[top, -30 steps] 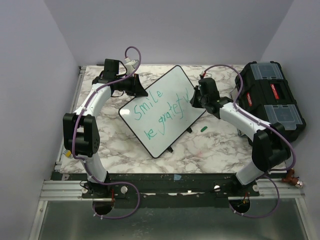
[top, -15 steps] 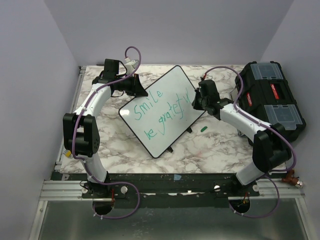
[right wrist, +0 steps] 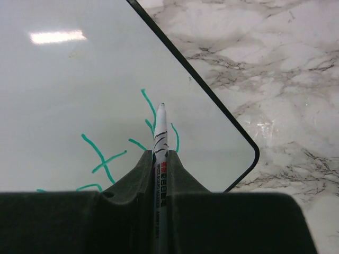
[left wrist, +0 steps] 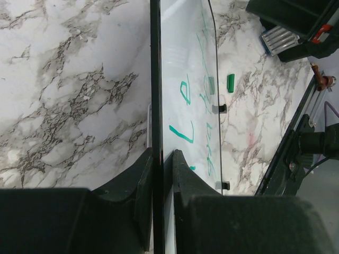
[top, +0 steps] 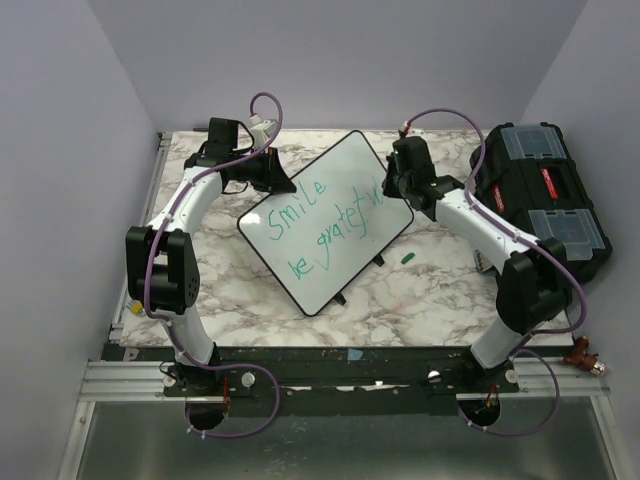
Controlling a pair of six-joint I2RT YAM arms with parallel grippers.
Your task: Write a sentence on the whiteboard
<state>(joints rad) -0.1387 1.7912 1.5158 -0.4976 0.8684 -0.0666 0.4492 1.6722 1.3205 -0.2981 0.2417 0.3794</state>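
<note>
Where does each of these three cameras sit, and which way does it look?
Top external: fixed high behind the bases, looking down on the table, left arm, right arm, whiteboard and black toolbox.
Left wrist: on the left arm, looking along the left gripper, shut on the whiteboard's edge, towards a green cap.
Right wrist: on the right arm, looking past the right gripper and its marker onto the green writing.
Shared: both wrist views show the writing; top and left wrist both show the cap.

Whiteboard [top: 345, 165] white; sentence [top: 335, 232] green; table [top: 420, 290] marbled, seemingly grey-veined.
</note>
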